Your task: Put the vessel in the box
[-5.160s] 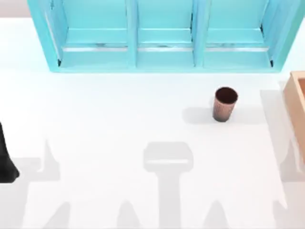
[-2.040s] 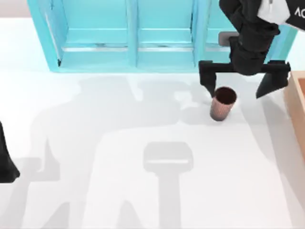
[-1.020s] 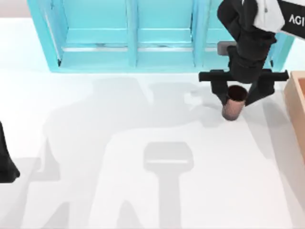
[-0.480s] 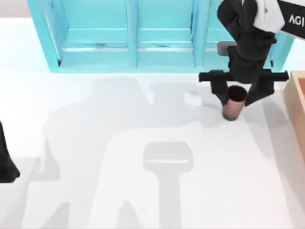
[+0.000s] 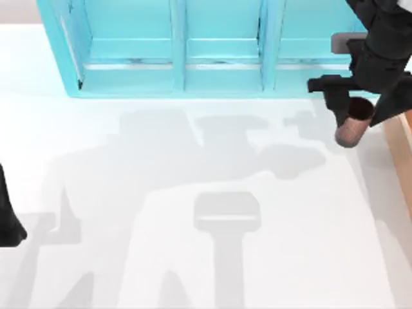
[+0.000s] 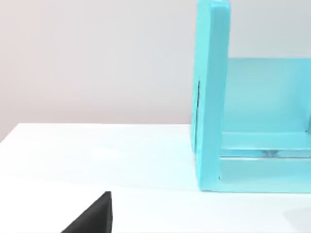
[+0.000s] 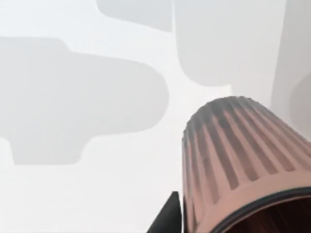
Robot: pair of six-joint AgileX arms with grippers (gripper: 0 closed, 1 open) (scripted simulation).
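Top view first: my right gripper (image 5: 362, 112) is clamped on the vessel (image 5: 353, 127), one finger on each side of its rim, over near the right side of the table. The cup's shadow sits well off to its left on the table (image 5: 193, 270), so I'd say it's lifted and in the air. The box (image 5: 400, 147) is just beside it, poking in at the right edge, and the cup isn't over it yet. So my read: grab done, lift done, and what's left is carrying it across the wall and letting go inside. My right arm comes in from the upper right, in front of the turquoise shelf unit (image 5: 219, 51), wrist pointing down. My left arm (image 5: 8, 212) is parked at the left edge, and I can't tell how its fingers stand.

Left wrist view: the end wall of the shelf unit (image 6: 211, 97) on the table, plus a dark bit of my own gear in the corner.

Right wrist view: the ribbed copper side of the vessel (image 7: 243, 160) up close, a dark fingertip (image 7: 167, 218) touching it, table and shadows beyond.
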